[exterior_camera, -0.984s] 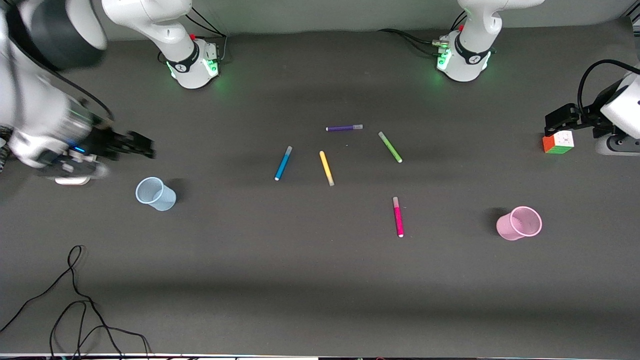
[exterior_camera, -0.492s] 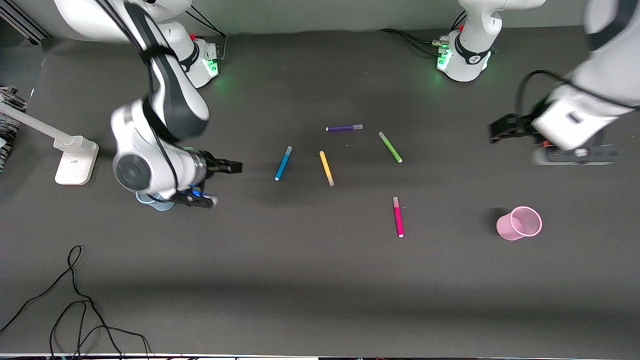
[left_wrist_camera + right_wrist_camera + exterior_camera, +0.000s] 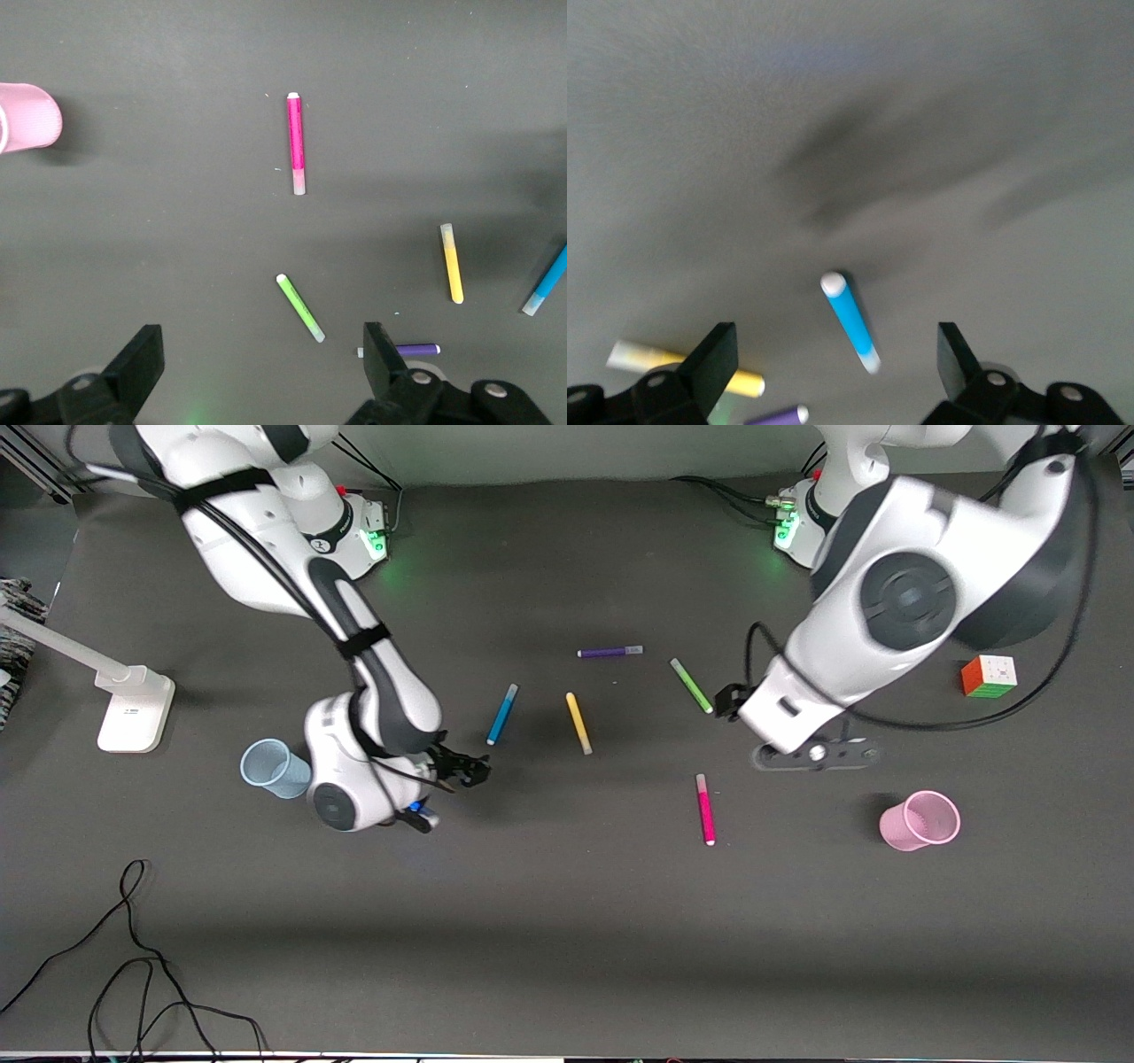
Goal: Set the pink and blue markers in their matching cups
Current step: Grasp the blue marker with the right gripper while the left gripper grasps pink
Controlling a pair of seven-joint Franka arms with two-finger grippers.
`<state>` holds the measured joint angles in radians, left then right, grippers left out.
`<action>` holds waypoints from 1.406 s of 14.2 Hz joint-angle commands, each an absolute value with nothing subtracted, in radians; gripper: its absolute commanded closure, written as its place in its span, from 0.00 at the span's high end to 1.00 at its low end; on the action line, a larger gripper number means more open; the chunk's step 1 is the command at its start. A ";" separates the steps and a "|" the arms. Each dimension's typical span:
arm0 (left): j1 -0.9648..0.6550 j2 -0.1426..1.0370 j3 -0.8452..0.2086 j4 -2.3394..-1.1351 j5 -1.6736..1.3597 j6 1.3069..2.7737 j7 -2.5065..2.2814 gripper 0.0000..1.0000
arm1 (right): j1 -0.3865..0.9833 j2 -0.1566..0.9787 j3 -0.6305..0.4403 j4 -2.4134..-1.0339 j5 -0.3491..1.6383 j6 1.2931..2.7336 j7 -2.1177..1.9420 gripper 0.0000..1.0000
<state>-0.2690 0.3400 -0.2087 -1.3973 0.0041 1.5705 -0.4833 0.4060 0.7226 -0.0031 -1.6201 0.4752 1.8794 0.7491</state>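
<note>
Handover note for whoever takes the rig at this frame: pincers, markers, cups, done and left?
Right pincer: open, empty, over bare table beside the blue marker.
Left pincer: open, empty, above the green marker.
Pink marker lies flat, nearer the front camera than the other markers.
Blue cup stands at the right arm's end of the table, pink cup at the left arm's end; I see no marker in either.
Done: nothing.
Left: grasp both markers and put each in its matching cup.
</note>
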 commanded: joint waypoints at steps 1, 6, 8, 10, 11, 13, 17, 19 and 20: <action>-0.265 0.347 -0.201 -1.411 0.021 1.587 -0.489 1.00 | 0.422 0.758 0.006 -1.592 0.511 1.901 0.805 1.00; -0.268 0.366 -0.199 -1.673 0.034 1.941 -0.488 1.00 | 0.459 0.747 0.031 -1.660 0.529 1.954 0.811 0.91; -0.275 0.437 -0.199 -1.690 0.047 2.024 -0.488 1.00 | 0.460 0.739 0.031 -1.695 0.529 1.976 0.808 0.76; -0.278 0.510 -0.199 -1.690 0.067 2.100 -0.491 1.00 | 0.463 0.736 0.031 -1.698 0.529 1.976 0.808 0.47; -0.278 0.537 -0.199 -1.692 0.067 2.118 -0.491 1.00 | 0.462 0.730 0.031 -1.700 0.529 1.976 0.805 0.37; -0.284 0.575 -0.199 -1.716 0.067 2.179 -0.491 1.00 | 0.459 0.721 0.029 -1.706 0.529 1.974 0.795 0.25; -0.288 0.613 -0.199 -1.776 0.080 2.292 -0.492 1.00 | 0.454 0.713 0.025 -1.703 0.529 1.974 0.795 0.01; -0.291 0.659 -0.198 -1.776 0.086 2.334 -0.500 1.00 | 0.454 0.680 0.023 -1.706 0.529 1.962 0.799 0.00; -0.291 0.670 -0.199 -1.776 0.086 2.338 -0.502 1.00 | 0.454 0.652 0.021 -1.710 0.526 1.954 0.802 0.00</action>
<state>-0.2806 0.6502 -0.2047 -1.7659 0.0670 2.3037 -0.4828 0.4513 0.7264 0.0274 -1.6754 0.5106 1.9626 0.7863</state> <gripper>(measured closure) 0.000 0.837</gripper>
